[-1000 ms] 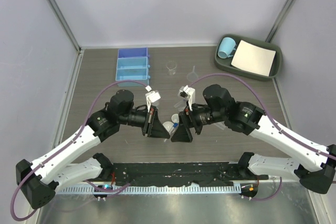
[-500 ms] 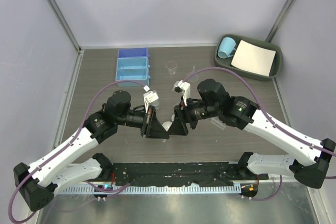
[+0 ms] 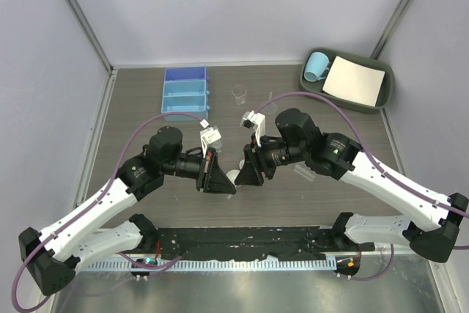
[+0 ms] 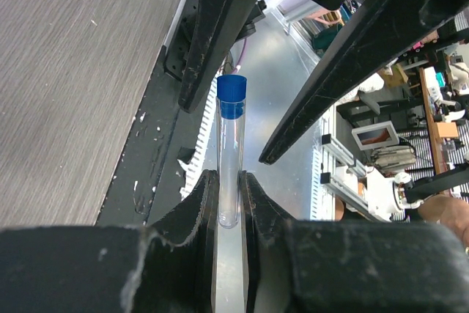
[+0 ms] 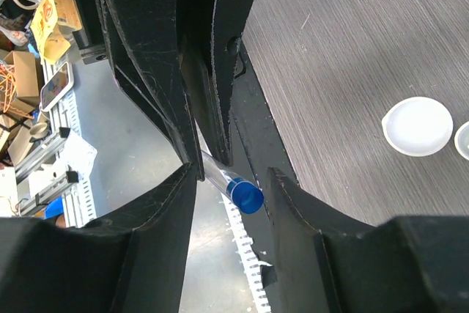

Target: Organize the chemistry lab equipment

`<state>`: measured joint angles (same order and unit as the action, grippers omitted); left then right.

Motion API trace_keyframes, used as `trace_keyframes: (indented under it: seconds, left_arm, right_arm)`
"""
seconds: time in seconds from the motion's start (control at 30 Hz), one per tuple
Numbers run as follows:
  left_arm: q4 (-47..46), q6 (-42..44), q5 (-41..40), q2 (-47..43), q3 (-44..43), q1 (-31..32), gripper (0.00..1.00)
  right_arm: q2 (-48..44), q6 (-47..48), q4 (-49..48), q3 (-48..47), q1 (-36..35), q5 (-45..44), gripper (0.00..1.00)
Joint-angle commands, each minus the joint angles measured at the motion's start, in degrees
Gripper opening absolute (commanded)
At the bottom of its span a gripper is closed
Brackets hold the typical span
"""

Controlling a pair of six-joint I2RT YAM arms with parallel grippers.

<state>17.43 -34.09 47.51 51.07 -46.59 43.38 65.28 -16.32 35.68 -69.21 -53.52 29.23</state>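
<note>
My left gripper point(image 4: 229, 181) is shut on the round bottom end of a clear blue-capped tube point(image 4: 231, 144), held in the air above the table's near edge. My right gripper point(image 5: 233, 177) is open, with a jaw on each side of the tube's blue cap point(image 5: 245, 194) and a gap on both sides. In the top view the two grippers meet tip to tip point(image 3: 236, 181). Two small white dishes point(image 5: 418, 125) lie on the table beyond. A small clear beaker point(image 3: 239, 94) and a clear funnel point(image 3: 270, 100) stand at the back.
A blue compartment tray point(image 3: 185, 93) stands at the back left. A green tray point(image 3: 387, 93) at the back right holds a light-blue mug point(image 3: 316, 66) and a white paper sheet point(image 3: 355, 80). A black rail point(image 3: 242, 240) runs along the near edge.
My right gripper has moved left and closed in on the left gripper, so its open jaws now flank the tube's cap. The left gripper barely moved, still holding the tube.
</note>
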Motion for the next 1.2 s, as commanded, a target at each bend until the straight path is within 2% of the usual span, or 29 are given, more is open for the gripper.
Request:
trace_keyframes:
  seconds: [0.0, 0.13, 0.17, 0.27, 0.4, 0.6, 0.7, 0.73, 0.77, 0.8, 0.83, 0.93, 1.03, 1.07, 1.17]
  left_arm:
    - [-1.43, 0.34, 0.04, -0.62, -0.35, -0.05, 0.11]
    - [-1.35, 0.34, 0.13, -0.36, -0.35, 0.04, 0.11]
    - [-1.35, 0.34, 0.04, -0.44, -0.35, -0.04, 0.11]
    - [-1.17, 0.16, -0.57, -0.18, -0.35, 0.04, 0.15]
    - [-0.73, -0.1, -2.06, 0.69, -1.05, -0.04, 0.33]
    - [6.29, 2.71, -6.98, 3.07, -7.63, -0.04, 0.47]
    - [9.89, 3.5, -12.16, 2.81, -11.76, -0.04, 0.56]
    - [12.43, 3.67, -16.35, 2.81, -12.9, -0.05, 0.67]
    - [14.02, 3.94, -19.18, 2.9, -15.09, 0.04, 0.86]
    - [15.69, 3.94, -21.9, 3.07, -16.33, 0.04, 0.99]
    - [18.92, 4.03, -28.37, 3.33, -17.47, 0.04, 1.0]
    - [24.38, 5.52, -39.37, 4.48, -21.52, -0.04, 1.0]
    - [25.98, 6.92, -46.96, 4.39, -22.05, 0.04, 1.0]
    - [26.16, 7.19, -52.55, 4.39, -22.05, -0.04, 1.0]
    - [26.08, 7.63, -57.77, 4.57, -21.27, -0.05, 1.0]
  right_arm:
    - [-1.11, 0.85, 0.09, -2.16, -0.18, 0.74, 0.47]
    - [-1.12, 0.94, 0.09, -2.33, -0.18, 0.47, 0.34]
    - [-1.03, 0.94, 0.09, -2.51, -0.18, 0.39, 0.24]
    - [-0.85, 0.94, 0.26, -2.86, -0.18, 0.21, 0.1]
    - [-0.94, 0.94, 0.35, -3.12, -0.19, -0.49, 0.04]
    - [-0.94, 1.2, 0.27, -2.25, -0.18, -1.98, 0.01]
    - [-1.03, 1.29, 0.7, -1.98, -0.18, -3.92, 0.01]
    - [-1.03, 1.2, 0.97, -1.98, -0.18, -4.88, 0.01]
    - [-1.29, 1.2, 1.93, -2.07, -0.18, -7.59, 0.01]
    - [-1.55, 1.02, 2.37, -2.07, -0.18, -9.35, 0.01]
    - [-1.73, 0.59, 2.81, -2.16, -0.18, -12.24, 0.01]
    - [-2.08, -0.82, 5.01, -2.94, -0.18, -23.31, 0.01]
    - [-0.86, -1.52, 7.03, -4.35, 0.6, -35.89, 0.01]
    - [-0.42, -1.61, 7.29, -4.96, 1.22, -38.35, 0.01]
    - [1.08, -1.7, 7.3, -6.11, 5.34, -44.43, 0.01]
